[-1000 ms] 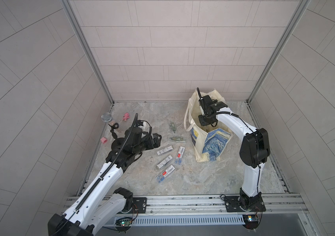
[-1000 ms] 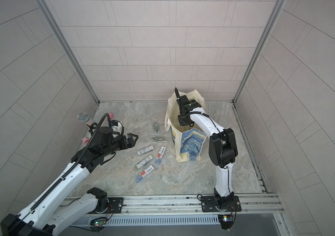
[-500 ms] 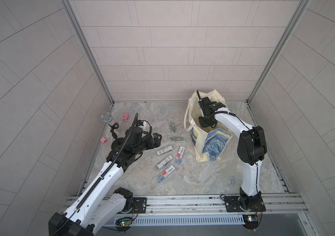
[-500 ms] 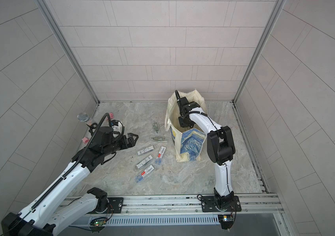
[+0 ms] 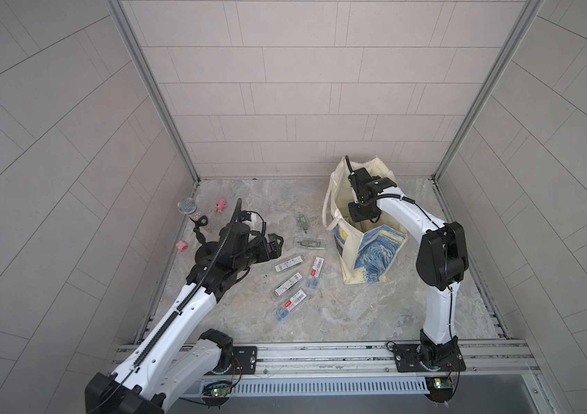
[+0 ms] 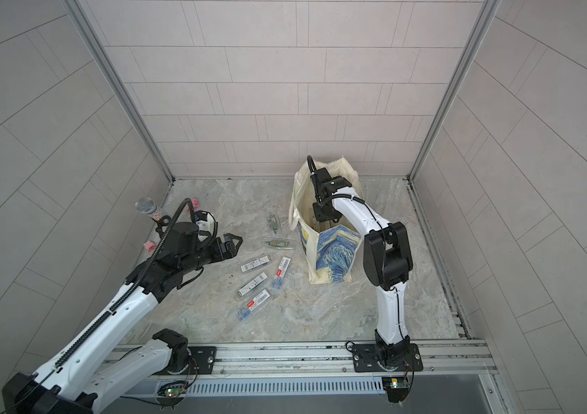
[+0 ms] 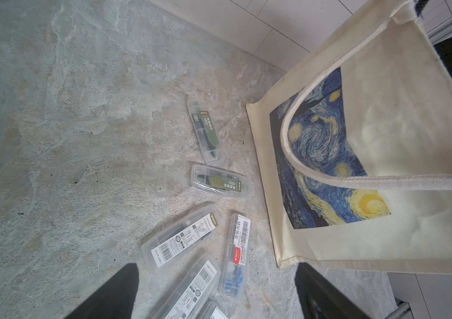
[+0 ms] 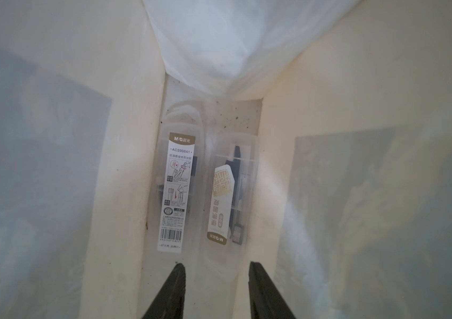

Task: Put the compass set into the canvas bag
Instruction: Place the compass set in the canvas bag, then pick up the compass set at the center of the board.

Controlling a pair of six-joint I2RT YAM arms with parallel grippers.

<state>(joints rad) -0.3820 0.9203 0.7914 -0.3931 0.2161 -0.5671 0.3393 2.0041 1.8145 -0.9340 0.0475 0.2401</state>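
The cream canvas bag (image 5: pixel 374 251) (image 6: pixel 331 251) (image 7: pixel 385 138) stands upright at the back right, its mouth open. My right gripper (image 8: pixel 216 276) reaches down inside the bag with its jaws apart. Two clear compass set cases (image 8: pixel 176 190) (image 8: pixel 229 193) lie side by side on the bag's bottom just beyond the fingertips. Several more compass set cases (image 5: pixel 287 263) (image 7: pixel 180 240) are scattered on the floor left of the bag. My left gripper (image 5: pixel 276 245) (image 7: pixel 216 276) hovers open above their near-left edge, holding nothing.
A microphone on a small black stand (image 5: pixel 187 207) and pink toys (image 5: pixel 221 205) (image 5: pixel 181 246) sit at the back left by the wall. Tiled walls close three sides. The metal rail (image 5: pixel 320 355) runs along the front.
The right gripper's jaws have parted inside the bag, and its wrist has shifted slightly. The left arm has stayed where it was.
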